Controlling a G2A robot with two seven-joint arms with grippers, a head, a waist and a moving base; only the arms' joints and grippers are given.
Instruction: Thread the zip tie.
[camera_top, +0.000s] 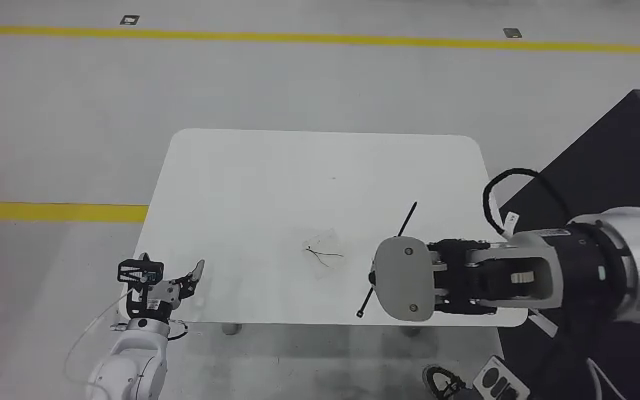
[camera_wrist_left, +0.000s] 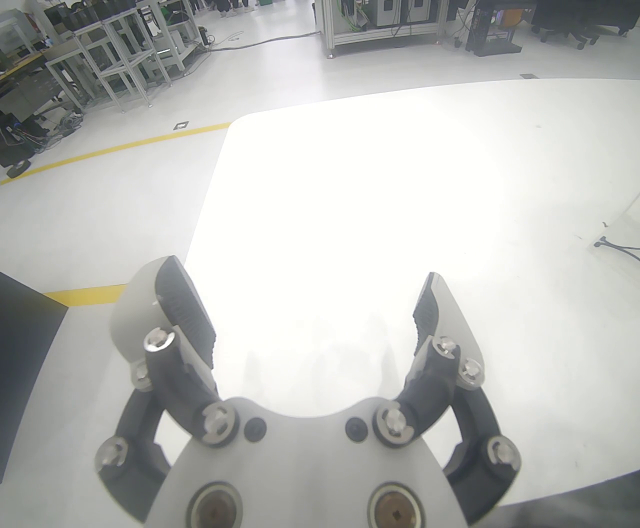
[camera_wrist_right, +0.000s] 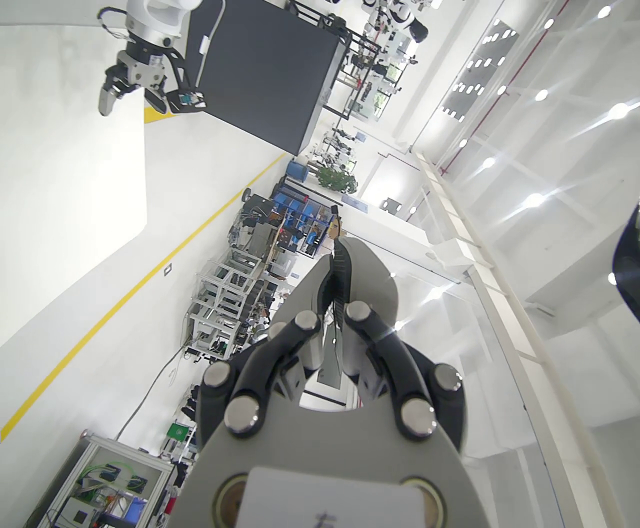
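**Holding the zip tie above the near right of the bench**

The right gripper (camera_top: 373, 278) (camera_wrist_right: 336, 250) sits over the near right part of the white bench (camera_top: 250, 180). Its fingers are pressed together on the middle of the black zip tie (camera_top: 408, 218). The zip tie runs slantwise, one end pointing toward the far side of the bench and the other toward the near edge. The round wrist plate (camera_top: 404, 279) covers the stretch in between. In the right wrist view the fingers point sideways across the bench toward the other arm, and how far the zip tie sticks out past them cannot be told there.

The left gripper (camera_top: 188, 280) (camera_wrist_left: 300, 275) hangs at the near left corner of the bench, well apart from the right gripper. Its fingers are spread wide over bare bench top.

A thin dark strand (camera_top: 322, 250) lies on the bench between the two grippers, nearer the right one; what it is cannot be told. Yellow lines (camera_top: 300, 38) cross the floor beyond the bench
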